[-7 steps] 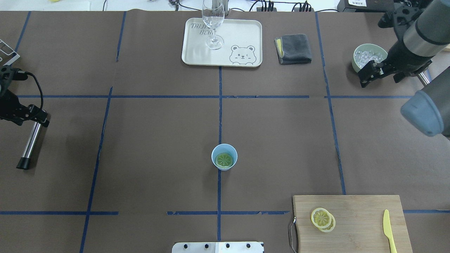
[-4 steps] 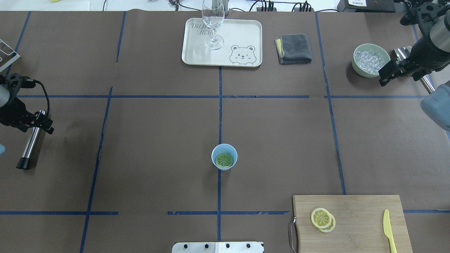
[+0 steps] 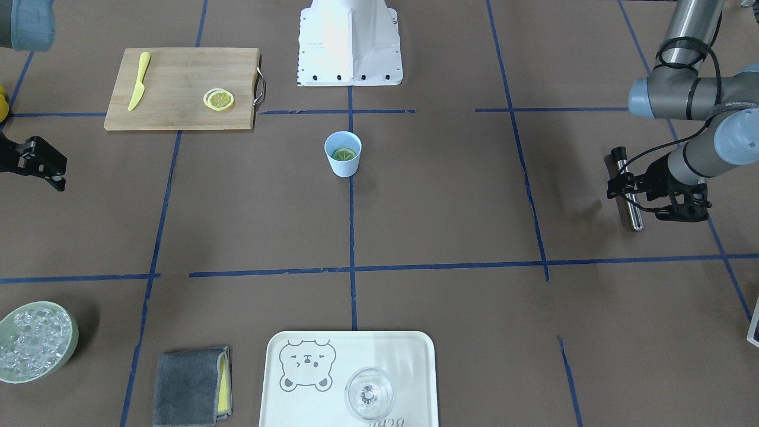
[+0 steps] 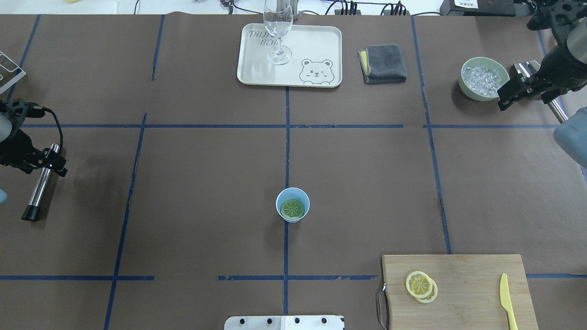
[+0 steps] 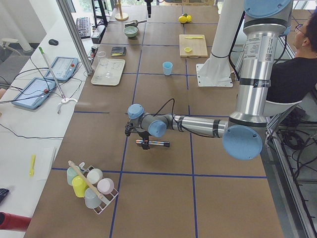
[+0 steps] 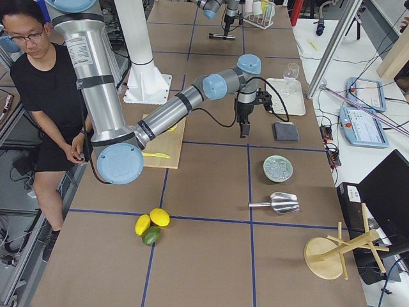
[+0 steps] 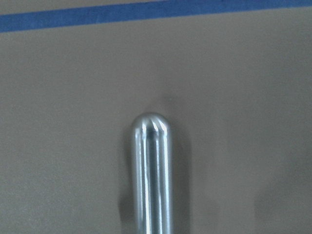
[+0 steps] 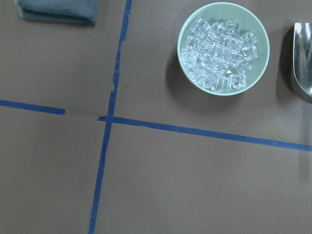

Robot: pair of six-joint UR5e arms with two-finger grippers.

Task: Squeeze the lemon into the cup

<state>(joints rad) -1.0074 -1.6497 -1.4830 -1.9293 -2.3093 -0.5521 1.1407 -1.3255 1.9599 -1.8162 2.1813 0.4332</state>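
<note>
Left end effector (image 4: 58, 165) partly hides rod (image 4: 38, 189).

Partly hidden "BEA" on tray (image 4: 321, 41)

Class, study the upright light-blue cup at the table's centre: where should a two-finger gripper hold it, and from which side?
Probably grip the light-blue cup on its outer wall just below the rim, fingers level, coming from the side. It stands upright and widens upward, so a high grip resists slipping and leaves the lemon slice inside untouched.

Matt brown paper table cover (image 4: 206, 183), polished metal rod (image 7: 152, 175), pale wood board (image 4: 467, 284), smooth blue plastic cup (image 3: 343, 167), grey cloth (image 4: 385, 63)
</note>
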